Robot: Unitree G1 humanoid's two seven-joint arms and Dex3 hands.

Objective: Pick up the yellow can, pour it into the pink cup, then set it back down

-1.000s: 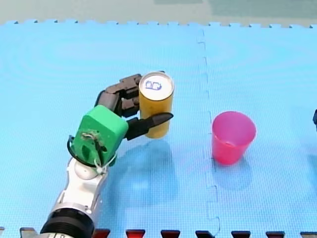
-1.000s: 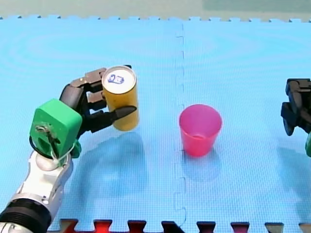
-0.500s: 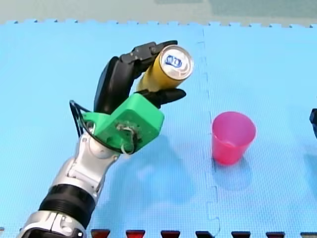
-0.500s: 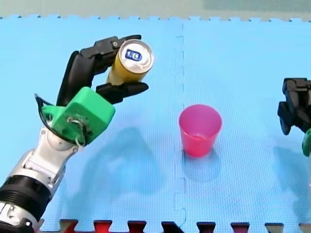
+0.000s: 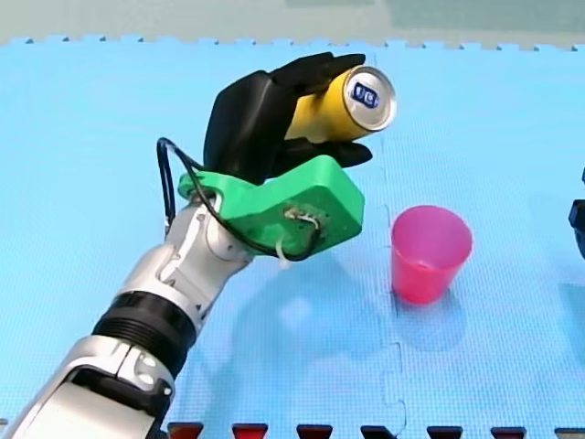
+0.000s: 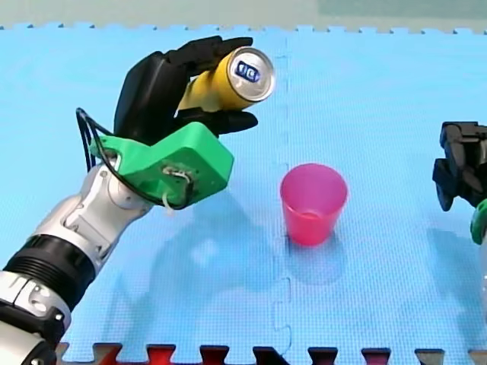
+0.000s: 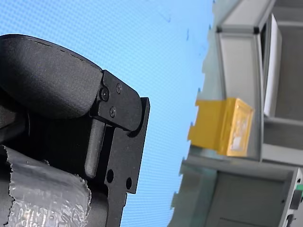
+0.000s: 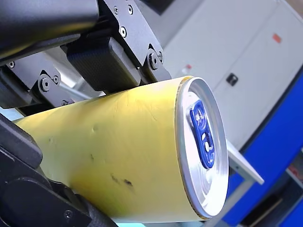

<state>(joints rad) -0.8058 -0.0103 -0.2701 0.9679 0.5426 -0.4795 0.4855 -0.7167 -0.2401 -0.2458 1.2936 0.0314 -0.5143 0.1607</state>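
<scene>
Two hands are in play. The left hand (image 5: 265, 123) is closed around the yellow can (image 5: 343, 101), its black fingers (image 8: 109, 61) wrapping the body from opposite sides, and it holds the can clear of the blue foam mat (image 5: 91, 183). The can's long axis lies tilted well over toward horizontal, with the lid end (pull tab visible) pointing toward the robot's right, the side where the pink cup (image 5: 428, 256) stands. The cup is upright, mouth up, just beside the mat's toothed seam (image 5: 382, 137). Open mat lies all around the cup and under the raised arm. The mat's far edge (image 5: 228, 42) and near edge are both toothed. The right hand (image 6: 460, 163) sits at the right margin, well apart from the cup; its grip state cannot be determined.
</scene>
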